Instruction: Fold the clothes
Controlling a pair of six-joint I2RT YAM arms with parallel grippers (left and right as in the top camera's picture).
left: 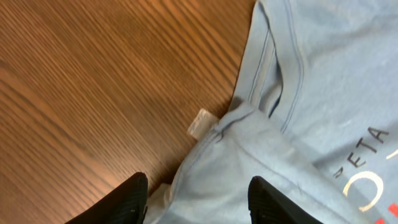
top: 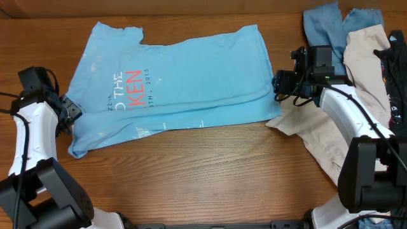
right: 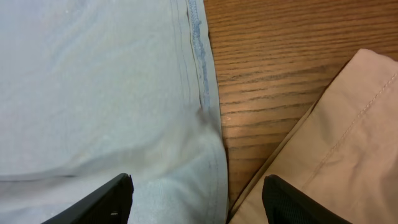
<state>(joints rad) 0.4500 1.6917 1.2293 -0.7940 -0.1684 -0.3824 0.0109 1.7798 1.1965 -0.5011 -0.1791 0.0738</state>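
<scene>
The clothes to fold are a sky-blue T-shirt (top: 184, 76) with white and red lettering, lying flat and doubled over across the table's far half. My left gripper (top: 71, 113) is at the shirt's left edge near the sleeve. In the left wrist view its jaws (left: 198, 202) stand apart over the blue cloth (left: 298, 93), gripping nothing, and a white label (left: 200, 122) pokes out at the seam. My right gripper (top: 278, 83) is at the shirt's right edge. Its jaws (right: 199, 202) stand open astride the shirt's hem (right: 205, 93) and a beige garment (right: 348, 143).
A heap of loose garments fills the right side: a beige one (top: 356, 70) reaching down under my right arm, a dusty blue one (top: 324, 25) at the far back, and a black one (top: 397, 63) at the right edge. Bare wood table (top: 203, 172) runs along the front.
</scene>
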